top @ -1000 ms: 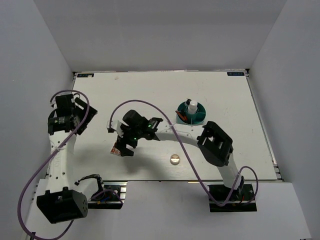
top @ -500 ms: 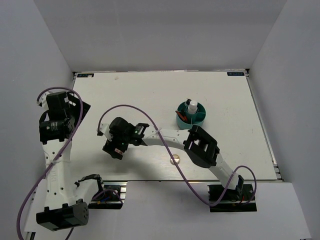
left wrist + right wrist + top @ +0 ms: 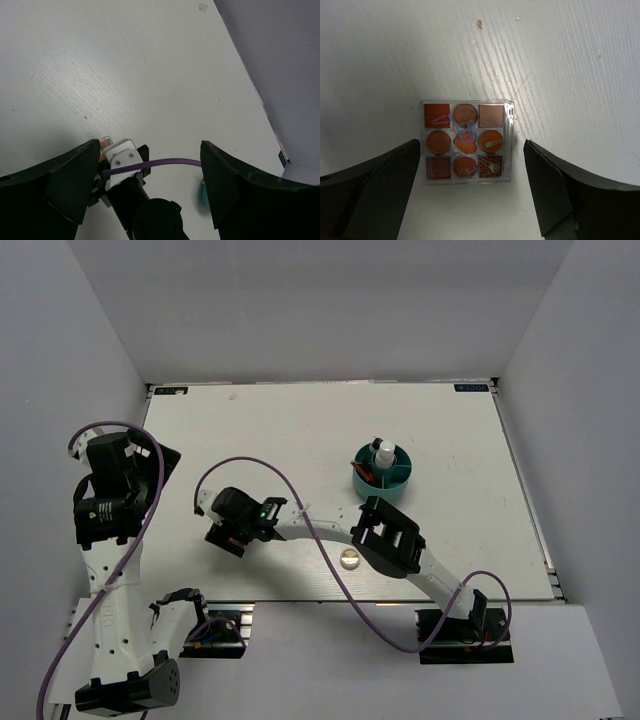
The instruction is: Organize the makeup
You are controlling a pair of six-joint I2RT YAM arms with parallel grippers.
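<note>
The small square palette (image 3: 466,142), clear-cased with orange and brown pans, lies flat on the white table. My right gripper (image 3: 471,145) hangs over it, open, one finger on each side and neither touching it. From above, the right gripper (image 3: 228,530) covers the palette. The round metallic compact (image 3: 349,558) lies near the front edge. A white bottle (image 3: 383,454) and thin sticks (image 3: 366,474) stand in the teal divided cup (image 3: 392,480). My left gripper (image 3: 140,462) is open and empty at the table's left edge. In its own view the left gripper (image 3: 150,150) looks towards the right wrist.
The right arm (image 3: 330,528) stretches across the front middle of the table, its purple cable (image 3: 250,465) looping above it. Grey walls close in on the left, back and right. The left arm (image 3: 105,540) stands over the table's left edge.
My right gripper has moved left and now straddles the palette. The left arm has drawn back towards the left wall. Compact and cup have not moved.
</note>
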